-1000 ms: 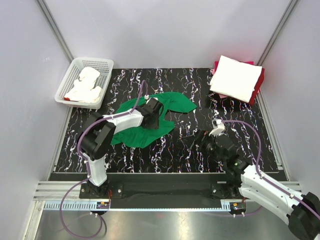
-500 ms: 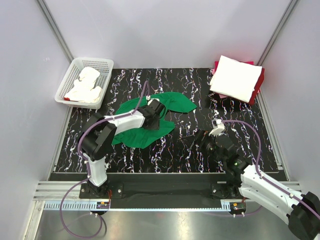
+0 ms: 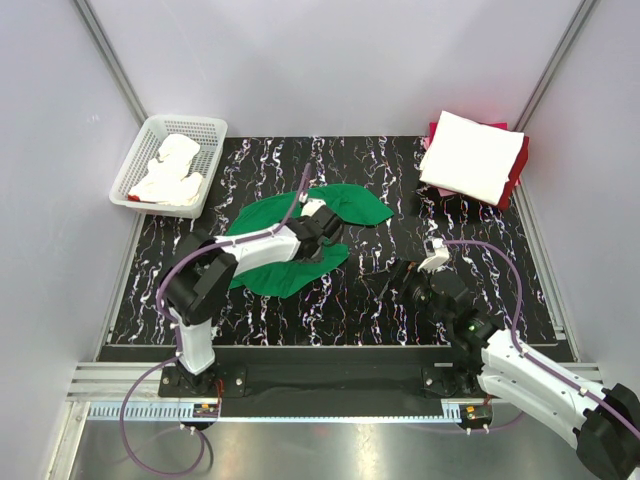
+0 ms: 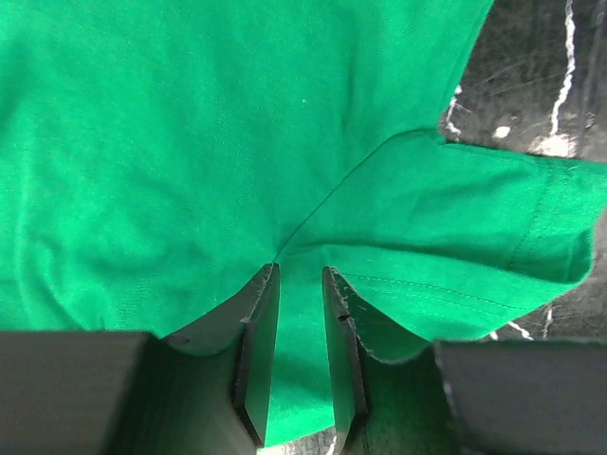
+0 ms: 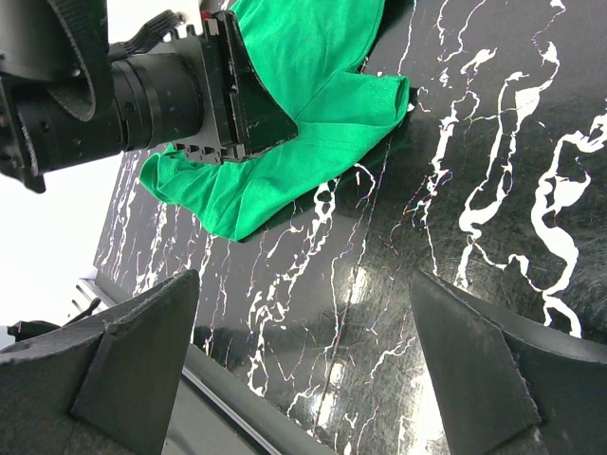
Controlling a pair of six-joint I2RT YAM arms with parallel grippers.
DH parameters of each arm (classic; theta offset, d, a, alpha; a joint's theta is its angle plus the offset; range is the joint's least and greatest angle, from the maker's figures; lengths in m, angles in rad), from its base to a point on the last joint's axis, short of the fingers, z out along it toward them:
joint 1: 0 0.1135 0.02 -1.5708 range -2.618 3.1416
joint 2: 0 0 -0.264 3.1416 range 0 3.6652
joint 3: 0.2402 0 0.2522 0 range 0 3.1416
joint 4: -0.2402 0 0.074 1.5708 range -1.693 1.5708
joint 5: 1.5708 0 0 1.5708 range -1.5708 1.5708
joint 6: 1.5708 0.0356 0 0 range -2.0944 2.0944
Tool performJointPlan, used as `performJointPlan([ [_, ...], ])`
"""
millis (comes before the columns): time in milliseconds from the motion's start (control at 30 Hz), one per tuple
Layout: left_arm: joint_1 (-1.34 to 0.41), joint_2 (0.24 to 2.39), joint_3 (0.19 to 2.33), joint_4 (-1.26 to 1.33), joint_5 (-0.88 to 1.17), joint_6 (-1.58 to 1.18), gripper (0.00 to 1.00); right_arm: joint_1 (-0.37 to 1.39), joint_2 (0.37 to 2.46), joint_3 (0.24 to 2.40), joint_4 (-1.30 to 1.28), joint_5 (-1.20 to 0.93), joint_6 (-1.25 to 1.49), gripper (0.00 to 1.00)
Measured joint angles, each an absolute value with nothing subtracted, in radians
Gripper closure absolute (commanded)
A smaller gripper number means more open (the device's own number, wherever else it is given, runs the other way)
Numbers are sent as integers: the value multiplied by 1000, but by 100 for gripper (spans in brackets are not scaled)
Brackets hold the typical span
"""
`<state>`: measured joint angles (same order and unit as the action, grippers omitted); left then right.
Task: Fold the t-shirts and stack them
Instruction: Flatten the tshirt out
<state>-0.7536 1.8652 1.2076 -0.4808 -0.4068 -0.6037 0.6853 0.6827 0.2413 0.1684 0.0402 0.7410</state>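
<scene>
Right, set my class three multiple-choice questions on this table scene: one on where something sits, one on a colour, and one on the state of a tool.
1. Where does the white mesh basket sit?
A) at the far left of the table
B) at the far right
C) between the arm bases

2. What colour is the top folded shirt at the far right?
A) green
B) black
C) white

3. What is the left tool doing?
A) hanging open over bare table
B) poised over the green t-shirt
C) holding the basket

Answers:
1 A: the top view shows it at the far left edge.
2 C: white fabric lies uppermost there.
3 B: the left wrist view shows green cloth under its part-open fingers.
</scene>
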Motion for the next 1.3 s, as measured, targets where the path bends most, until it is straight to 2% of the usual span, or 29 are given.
performJointPlan([
  [200, -799, 1868, 1244, -525, -508, -627, 73, 685, 683, 241, 168, 40, 741, 0],
  [433, -807, 1896, 1259, -546, -546, -633, 64, 685, 678, 241, 169, 40, 741, 0],
  [1300, -764, 1933, 1272, -496, -488, -618, 61, 685, 679, 241, 176, 33, 741, 0],
])
